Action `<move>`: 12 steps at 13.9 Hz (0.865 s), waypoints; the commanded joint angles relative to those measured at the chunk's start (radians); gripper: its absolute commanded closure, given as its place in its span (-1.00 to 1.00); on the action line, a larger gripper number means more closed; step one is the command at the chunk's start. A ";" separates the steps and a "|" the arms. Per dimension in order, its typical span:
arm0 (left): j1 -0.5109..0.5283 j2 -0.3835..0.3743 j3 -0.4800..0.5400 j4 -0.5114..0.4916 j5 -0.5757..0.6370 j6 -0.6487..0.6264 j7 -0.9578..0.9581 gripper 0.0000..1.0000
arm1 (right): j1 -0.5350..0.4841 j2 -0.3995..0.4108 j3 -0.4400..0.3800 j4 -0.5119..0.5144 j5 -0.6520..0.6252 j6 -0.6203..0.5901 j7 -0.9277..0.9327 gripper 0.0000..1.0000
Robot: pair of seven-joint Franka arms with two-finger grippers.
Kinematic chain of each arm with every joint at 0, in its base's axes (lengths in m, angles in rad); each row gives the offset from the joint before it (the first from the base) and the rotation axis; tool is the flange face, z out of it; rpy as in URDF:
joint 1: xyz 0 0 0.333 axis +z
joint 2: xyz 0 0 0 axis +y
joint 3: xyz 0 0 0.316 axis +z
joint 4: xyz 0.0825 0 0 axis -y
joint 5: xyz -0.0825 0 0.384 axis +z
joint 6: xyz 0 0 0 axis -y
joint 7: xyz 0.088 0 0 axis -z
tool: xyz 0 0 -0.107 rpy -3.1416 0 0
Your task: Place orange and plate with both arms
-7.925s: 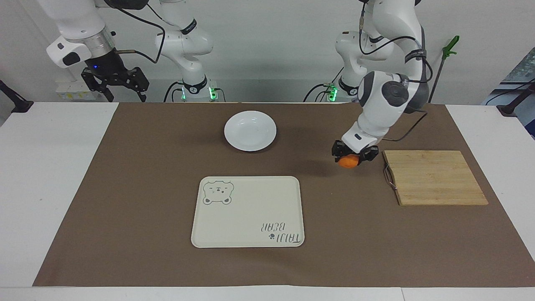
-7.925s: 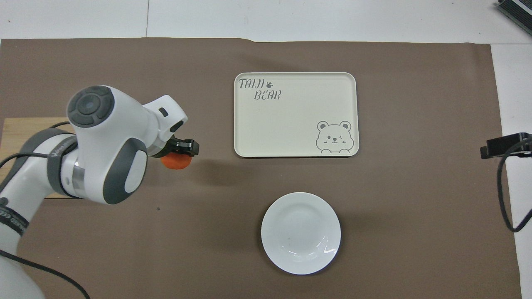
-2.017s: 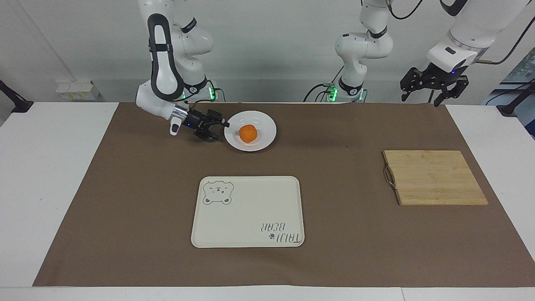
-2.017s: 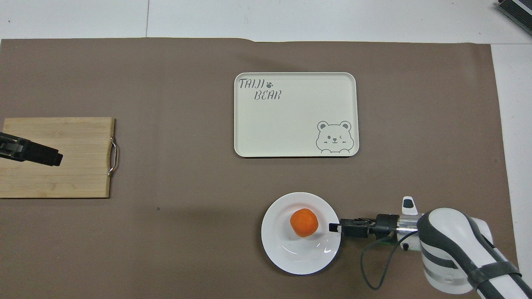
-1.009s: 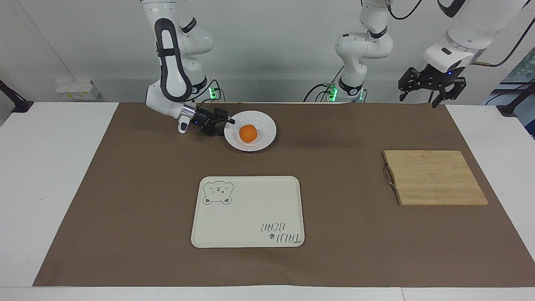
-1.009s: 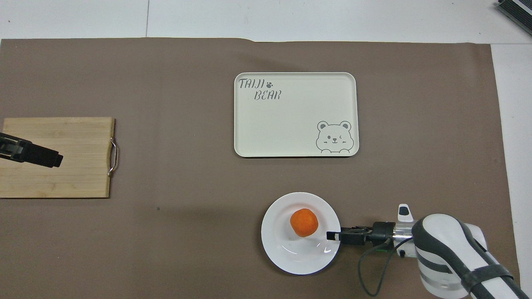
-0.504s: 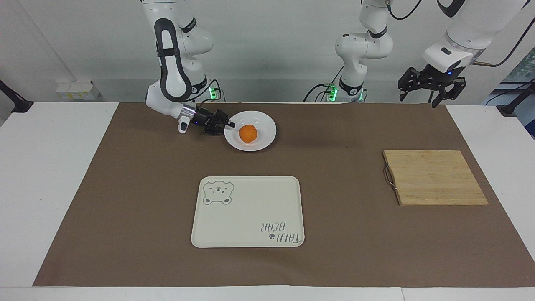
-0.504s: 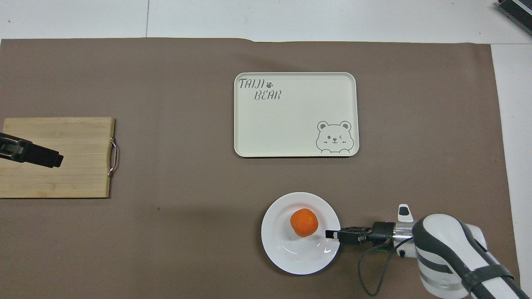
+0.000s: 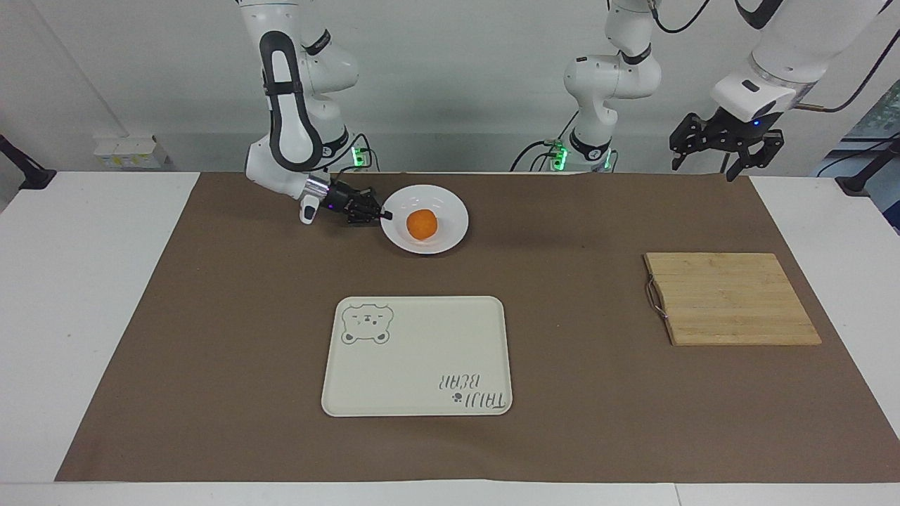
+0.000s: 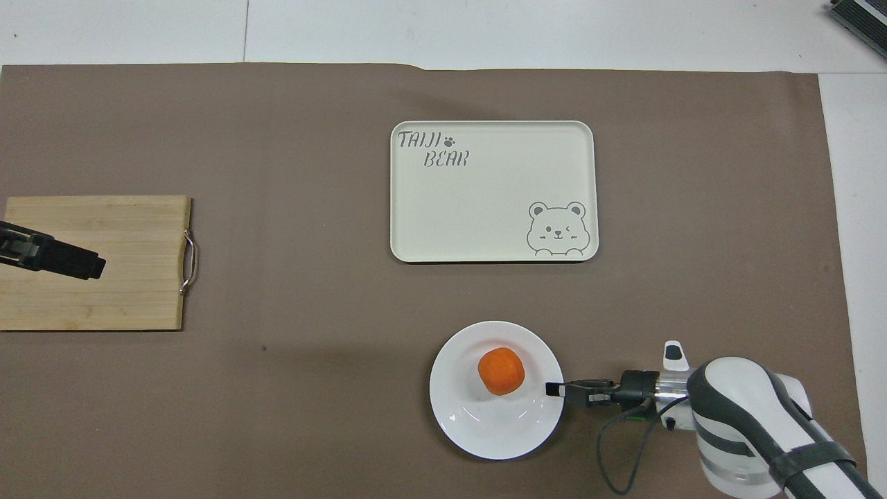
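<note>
The orange [image 9: 422, 224] lies in the white plate [image 9: 450, 209] on the brown mat, close to the robots; both also show in the overhead view, the orange [image 10: 501, 371] on the plate [image 10: 485, 431]. My right gripper [image 9: 383, 215] reaches in low and level and is shut on the plate's rim at the edge toward the right arm's end; it also shows in the overhead view [image 10: 554, 389]. My left gripper [image 9: 723, 149] waits open and empty, raised over the left arm's end of the table; its tip [image 10: 91, 265] shows over the cutting board.
A cream tray with a bear drawing [image 9: 422, 351] lies mid-table, farther from the robots than the plate. A wooden cutting board [image 9: 731, 299] with a metal handle lies toward the left arm's end.
My right gripper has closed on the plate's rim, and the plate with the orange has shifted slightly toward the left arm's end. The left arm has moved up and aside.
</note>
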 commanded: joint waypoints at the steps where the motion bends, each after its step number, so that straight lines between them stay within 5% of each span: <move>1: -0.001 -0.019 -0.001 -0.020 0.007 0.022 0.006 -1.00 | 0.007 -0.030 0.000 -0.028 0.036 0.009 -0.024 1.00; 12: 0.002 0.030 -0.001 0.054 -0.001 0.002 0.005 -1.00 | -0.009 -0.019 -0.001 0.042 0.036 -0.063 0.014 1.00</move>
